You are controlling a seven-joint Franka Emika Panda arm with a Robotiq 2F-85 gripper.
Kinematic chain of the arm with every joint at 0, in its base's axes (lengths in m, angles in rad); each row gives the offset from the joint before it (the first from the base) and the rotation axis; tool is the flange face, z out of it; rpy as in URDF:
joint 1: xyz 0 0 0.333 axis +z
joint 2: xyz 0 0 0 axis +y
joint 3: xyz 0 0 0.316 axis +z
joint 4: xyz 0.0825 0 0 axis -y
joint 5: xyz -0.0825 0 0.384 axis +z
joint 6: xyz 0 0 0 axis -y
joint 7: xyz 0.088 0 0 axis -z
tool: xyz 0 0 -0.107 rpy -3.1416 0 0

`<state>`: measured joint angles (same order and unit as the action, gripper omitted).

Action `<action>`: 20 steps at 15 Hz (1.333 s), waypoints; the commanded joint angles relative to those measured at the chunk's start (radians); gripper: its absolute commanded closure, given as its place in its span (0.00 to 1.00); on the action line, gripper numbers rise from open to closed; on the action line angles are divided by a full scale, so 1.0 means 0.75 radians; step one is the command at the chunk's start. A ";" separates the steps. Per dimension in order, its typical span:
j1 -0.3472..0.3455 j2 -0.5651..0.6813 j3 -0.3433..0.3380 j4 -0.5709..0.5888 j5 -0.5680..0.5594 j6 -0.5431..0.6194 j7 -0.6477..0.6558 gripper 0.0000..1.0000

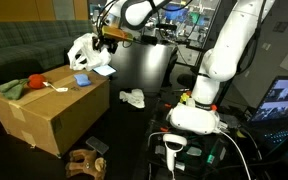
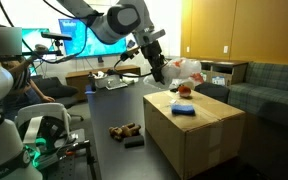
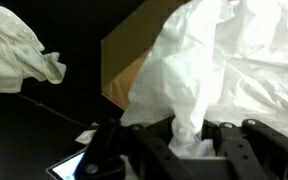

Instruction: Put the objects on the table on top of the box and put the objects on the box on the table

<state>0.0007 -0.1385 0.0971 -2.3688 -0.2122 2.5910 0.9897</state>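
My gripper [image 1: 108, 42] is shut on a white plastic bag [image 1: 85, 51] and holds it in the air over the far end of the cardboard box [image 1: 44, 115]. In the wrist view the bag [image 3: 209, 70] is pinched between the fingers [image 3: 189, 150], with the box corner [image 3: 124, 75] below. On the box lie a blue sponge [image 1: 82, 80], a red and green object [image 1: 22, 86] and a small white utensil [image 1: 54, 88]. A crumpled white cloth [image 1: 132, 98] lies on the dark table. In an exterior view the bag [image 2: 187, 70] hangs beside the gripper [image 2: 157, 70].
A brown toy [image 1: 84, 163] and a black flat object [image 1: 97, 146] lie on the table by the box's near corner; they also show in an exterior view [image 2: 125, 129]. A green sofa [image 1: 24, 45] stands behind the box. The robot base [image 1: 196, 115] is at the right.
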 commanded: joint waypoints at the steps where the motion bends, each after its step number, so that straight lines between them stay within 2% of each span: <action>1: 0.009 0.209 0.044 0.303 -0.085 -0.097 0.029 1.00; 4: 0.066 0.390 0.033 0.532 -0.120 -0.161 -0.002 1.00; 10: 0.163 0.744 -0.073 0.927 -0.077 -0.297 -0.055 1.00; 14: 0.141 0.849 -0.134 1.024 0.031 -0.237 -0.099 1.00; 20: 0.129 0.906 -0.201 1.102 0.134 -0.199 -0.117 1.00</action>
<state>0.0955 0.5102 -0.0372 -1.6022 -0.1555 2.4253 0.9326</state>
